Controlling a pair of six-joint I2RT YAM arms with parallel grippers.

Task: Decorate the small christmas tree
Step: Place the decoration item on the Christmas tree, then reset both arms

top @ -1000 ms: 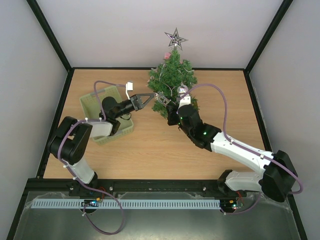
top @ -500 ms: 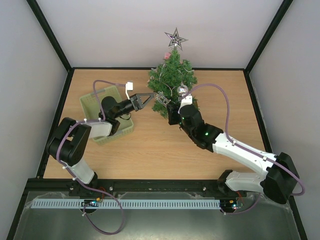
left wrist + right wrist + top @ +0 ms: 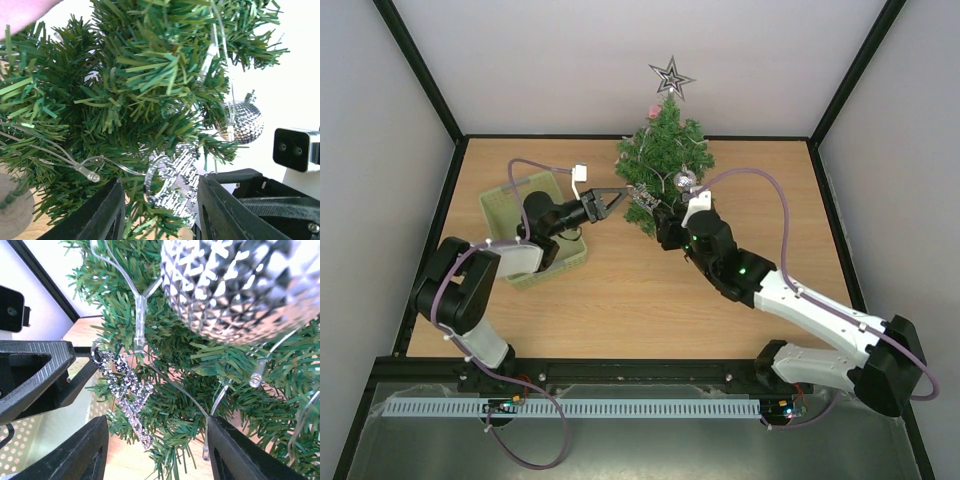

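Claws first: my left claw point(image 3: 160, 212) stands partly open, its black fingers point(image 3: 107, 215) on either side of a silver glitter ornament point(image 3: 172, 182) that hangs from a low branch. A gap shows on one side, so nothing is clamped. My right claw point(image 3: 157, 455) is spread wider and holds nothing, its tips in among the needles.

The small christmas tree point(image 3: 665, 150) stands upright at the far middle of the wooden tabletop point(image 3: 620, 300), and both claws meet at its near-left side. A pale green basket point(image 3: 505, 205) with perforated plastic walls sits left of the tree, under my left arm, which hides what it contains.

The tree is bushy, with flat dark green needles. A faceted mirror ball point(image 3: 235, 285) hangs close above my right claw, a clear light wire point(image 3: 137, 305) with small bulbs threads through the branches, and a glittery outline star point(image 3: 671, 77) tops it.
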